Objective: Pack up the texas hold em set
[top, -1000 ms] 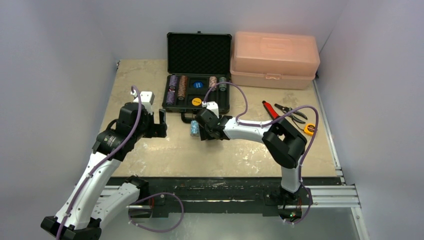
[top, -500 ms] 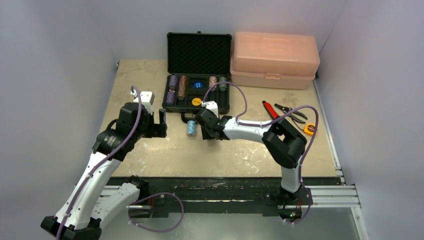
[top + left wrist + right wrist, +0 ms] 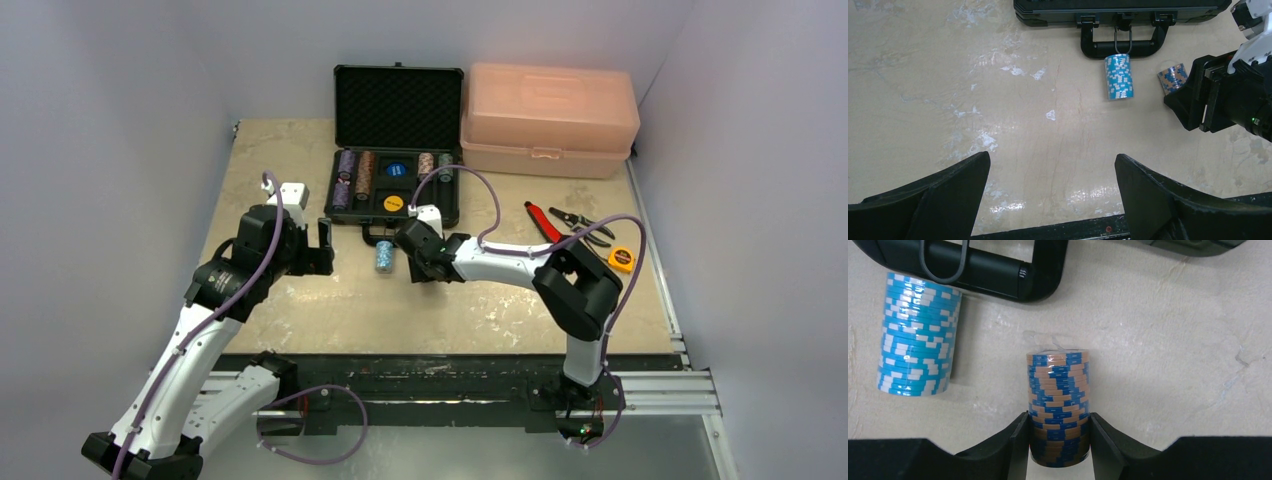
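Note:
The black case [image 3: 398,105] of the texas hold em set lies open at the back, with chip stacks and a blue and a yellow disc in its tray. In front of its handle [image 3: 998,270] a light-blue chip stack [image 3: 383,256] [image 3: 918,335] lies on the table. Just to its right, my right gripper [image 3: 412,262] [image 3: 1058,427] is shut on a blue-and-tan chip stack [image 3: 1058,390] [image 3: 1172,77], one finger on each side of it. My left gripper [image 3: 322,247] [image 3: 1052,157] hovers open to the left, with nothing between its fingers.
A pink translucent toolbox [image 3: 548,118] stands right of the case. Red-handled pliers [image 3: 545,222] and a yellow tape measure [image 3: 620,258] lie on the right side of the table.
The right gripper's jaws have closed on the blue-and-tan stack, and the gripper has shifted slightly right, away from the light-blue stack. The left arm has not moved.

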Robot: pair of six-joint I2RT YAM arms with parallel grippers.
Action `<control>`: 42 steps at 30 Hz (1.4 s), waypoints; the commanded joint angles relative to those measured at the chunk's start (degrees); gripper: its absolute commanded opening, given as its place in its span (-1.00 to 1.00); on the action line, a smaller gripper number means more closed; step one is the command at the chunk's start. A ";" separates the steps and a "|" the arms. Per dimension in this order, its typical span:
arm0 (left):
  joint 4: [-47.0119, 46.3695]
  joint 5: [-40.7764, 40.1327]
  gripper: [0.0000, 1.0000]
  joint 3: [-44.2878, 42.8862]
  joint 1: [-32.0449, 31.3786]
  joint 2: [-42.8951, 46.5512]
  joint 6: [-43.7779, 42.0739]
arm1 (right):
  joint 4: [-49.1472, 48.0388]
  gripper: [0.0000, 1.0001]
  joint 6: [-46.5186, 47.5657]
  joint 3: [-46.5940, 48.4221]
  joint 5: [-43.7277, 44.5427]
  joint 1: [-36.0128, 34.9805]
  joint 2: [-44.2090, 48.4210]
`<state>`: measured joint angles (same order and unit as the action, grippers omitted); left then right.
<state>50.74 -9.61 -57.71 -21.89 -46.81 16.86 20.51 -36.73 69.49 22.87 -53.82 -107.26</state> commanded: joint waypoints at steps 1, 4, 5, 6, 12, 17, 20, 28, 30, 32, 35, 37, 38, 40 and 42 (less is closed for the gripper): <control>-0.85 0.11 0.93 0.06 0.18 0.22 -0.60 | -0.22 -1.00 -1.05 -0.81 1.54 0.21 5.72; -0.88 0.03 0.92 -0.03 0.22 0.14 -0.60 | 0.60 -1.00 -1.08 -0.81 2.01 0.21 7.42; -0.85 0.03 0.93 -0.08 0.26 0.14 -0.59 | 0.85 -1.00 -1.07 -0.77 2.18 0.21 7.90; -0.81 0.03 0.92 -0.09 0.27 0.16 -0.60 | 1.16 -1.00 -1.03 -0.62 2.25 0.21 8.42; -0.81 0.03 0.93 -0.03 0.27 0.48 -0.60 | 2.05 -1.00 -0.21 1.32 2.43 0.25 9.92; -0.83 0.11 0.92 -0.08 0.28 0.77 -0.61 | 3.60 -1.00 1.21 4.12 4.37 0.30 10.41; -0.88 0.25 0.93 -0.05 0.27 1.00 -0.64 | 3.77 -1.00 2.14 5.27 5.37 0.43 11.07; -1.22 0.88 0.92 -0.12 0.86 1.15 -0.78 | 5.17 -1.00 6.58 12.33 5.43 3.43 9.36; -1.17 1.11 0.93 -0.12 1.10 1.15 -0.78 | 5.32 -1.00 7.64 14.12 5.47 4.40 8.91; -1.18 1.25 0.92 -0.12 1.30 1.15 -0.78 | 5.52 -1.00 8.49 15.95 5.20 5.52 8.39; -1.28 1.30 0.93 -0.14 1.62 1.18 -0.78 | 6.23 -1.00 9.47 18.42 3.99 7.85 7.51; -1.27 1.49 0.93 -0.12 1.82 1.18 -0.78 | 6.59 -1.00 9.97 20.06 3.69 9.16 7.09; -1.35 1.58 0.92 -0.13 1.89 1.10 -0.73 | 6.69 -1.00 10.19 20.63 3.55 9.71 6.95; -1.36 1.76 0.93 -0.13 1.94 0.98 -0.78 | 6.81 -1.00 10.55 21.66 3.22 10.89 6.61; -1.40 1.99 0.92 -0.12 2.02 0.80 -0.78 | 6.89 -1.00 10.91 22.68 2.71 11.99 6.10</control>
<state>50.70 -8.58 -57.71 -20.34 -46.22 16.86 28.97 -27.75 87.64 25.47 -43.68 -101.12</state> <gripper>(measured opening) 0.965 0.462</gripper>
